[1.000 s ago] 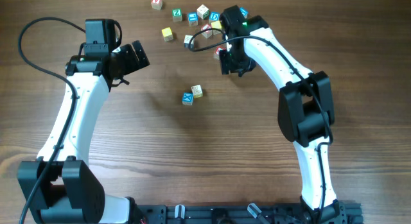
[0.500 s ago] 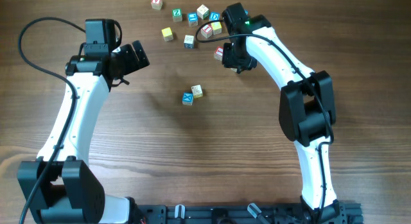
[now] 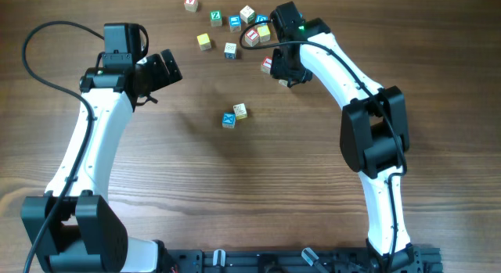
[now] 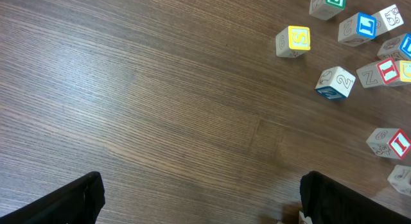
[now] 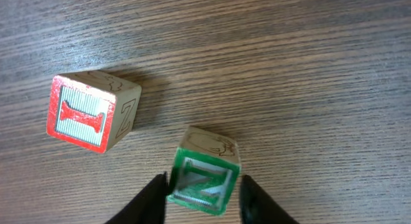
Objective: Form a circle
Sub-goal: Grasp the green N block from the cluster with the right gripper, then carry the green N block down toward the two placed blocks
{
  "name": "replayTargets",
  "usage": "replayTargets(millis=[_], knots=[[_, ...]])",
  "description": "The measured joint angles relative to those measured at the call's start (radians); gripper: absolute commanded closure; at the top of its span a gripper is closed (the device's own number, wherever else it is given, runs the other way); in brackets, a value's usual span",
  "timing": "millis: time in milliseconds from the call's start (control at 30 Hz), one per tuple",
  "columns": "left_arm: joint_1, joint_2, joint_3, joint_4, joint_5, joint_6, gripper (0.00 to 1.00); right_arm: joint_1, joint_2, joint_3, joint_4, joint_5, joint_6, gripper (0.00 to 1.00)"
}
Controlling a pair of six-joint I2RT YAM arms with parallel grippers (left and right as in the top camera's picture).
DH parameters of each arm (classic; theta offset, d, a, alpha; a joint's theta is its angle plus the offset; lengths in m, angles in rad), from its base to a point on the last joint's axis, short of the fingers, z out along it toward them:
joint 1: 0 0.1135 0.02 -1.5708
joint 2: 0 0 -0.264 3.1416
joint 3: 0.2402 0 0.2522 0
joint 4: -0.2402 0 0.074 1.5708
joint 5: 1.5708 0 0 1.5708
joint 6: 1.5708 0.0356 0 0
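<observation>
In the right wrist view a green-faced letter cube sits tilted between the fingers of my right gripper, which is closing on it. A red-faced cube lies just to its left on the wood. Overhead, the right gripper is beside that red-faced cube, below the scatter. A blue-faced cube and a cream cube touch at mid-table. My left gripper hovers open at the left, holding nothing. No circle of cubes shows.
Loose letter cubes are scattered at the far edge: a red one, a green one, a yellow one and several others. The left wrist view shows a yellow cube and a blue cube ahead to the right.
The right gripper's jaws narrowed onto the green-faced cube and the arm shifted slightly toward the far edge. The left arm has not moved.
</observation>
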State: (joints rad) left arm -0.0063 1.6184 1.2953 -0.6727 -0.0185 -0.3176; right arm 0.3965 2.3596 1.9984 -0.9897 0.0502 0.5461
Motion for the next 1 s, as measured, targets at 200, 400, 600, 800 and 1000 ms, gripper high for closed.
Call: replayTargets(millis=[200,400,600,800,1000], knots=[[0.0,0.0,0.0,0.0,0.0,0.0,0.0,0.0,0.0,0.0,-0.016,-0.001,0.003,0.71],[0.0,0.0,0.0,0.0,0.0,0.0,0.0,-0.002,-0.019,0.0,-0.031,-0.06,-0.047,0.8],[0.0,0.0,0.0,0.0,0.0,0.0,0.0,0.0,-0.064,-0.001,-0.079,-0.125,-0.084,0.52],[0.0,0.0,0.0,0.0,0.0,0.0,0.0,0.017,-0.081,-0.005,0.018,-0.14,-0.122,0.41],[0.0,0.0,0.0,0.0,0.0,0.0,0.0,0.089,-0.054,-0.007,0.057,-0.124,-0.133,0.41]])
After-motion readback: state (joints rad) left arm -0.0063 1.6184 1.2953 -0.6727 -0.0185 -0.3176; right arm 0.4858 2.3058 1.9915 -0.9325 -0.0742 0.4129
